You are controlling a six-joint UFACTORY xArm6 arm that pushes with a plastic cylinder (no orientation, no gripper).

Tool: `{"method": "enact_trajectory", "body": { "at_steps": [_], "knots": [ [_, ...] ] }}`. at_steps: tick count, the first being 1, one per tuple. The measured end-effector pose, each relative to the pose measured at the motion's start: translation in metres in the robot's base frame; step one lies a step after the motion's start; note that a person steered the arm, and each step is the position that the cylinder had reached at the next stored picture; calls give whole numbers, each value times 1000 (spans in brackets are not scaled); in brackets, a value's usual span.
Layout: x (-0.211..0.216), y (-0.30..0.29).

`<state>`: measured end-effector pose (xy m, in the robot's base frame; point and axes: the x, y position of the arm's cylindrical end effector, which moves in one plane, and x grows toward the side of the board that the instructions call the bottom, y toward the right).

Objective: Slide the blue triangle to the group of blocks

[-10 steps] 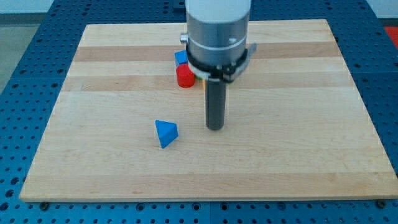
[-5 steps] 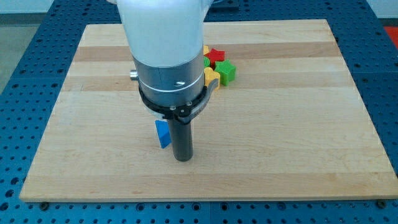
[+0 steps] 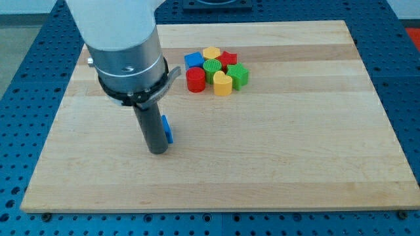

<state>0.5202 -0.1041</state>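
Note:
The blue triangle (image 3: 167, 129) lies on the wooden board (image 3: 295, 144), left of centre, mostly hidden behind my rod; only a thin blue edge shows. My tip (image 3: 157, 151) rests on the board just to the view's left and bottom of the triangle, seemingly touching it. The group of blocks sits at the view's top centre: a blue block (image 3: 193, 60), a red cylinder (image 3: 195, 80), a yellow heart (image 3: 223, 84), a green block (image 3: 239, 76), a green cylinder (image 3: 212, 67), a red block (image 3: 228, 59) and a yellow block (image 3: 211, 52).
The arm's grey and white body (image 3: 125, 46) covers the board's upper left. Blue perforated table (image 3: 20, 98) surrounds the board on all sides.
My rod has swept from right of the triangle, across the front, to its left-bottom side. The arm body no longer hides the group. The triangle has moved a little up the view and turned.

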Motion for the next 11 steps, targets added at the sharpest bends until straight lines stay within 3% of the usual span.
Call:
{"method": "enact_trajectory", "body": {
  "at_steps": [7,11],
  "knots": [
    [-47,-25],
    [-60,15]
  ]
}}
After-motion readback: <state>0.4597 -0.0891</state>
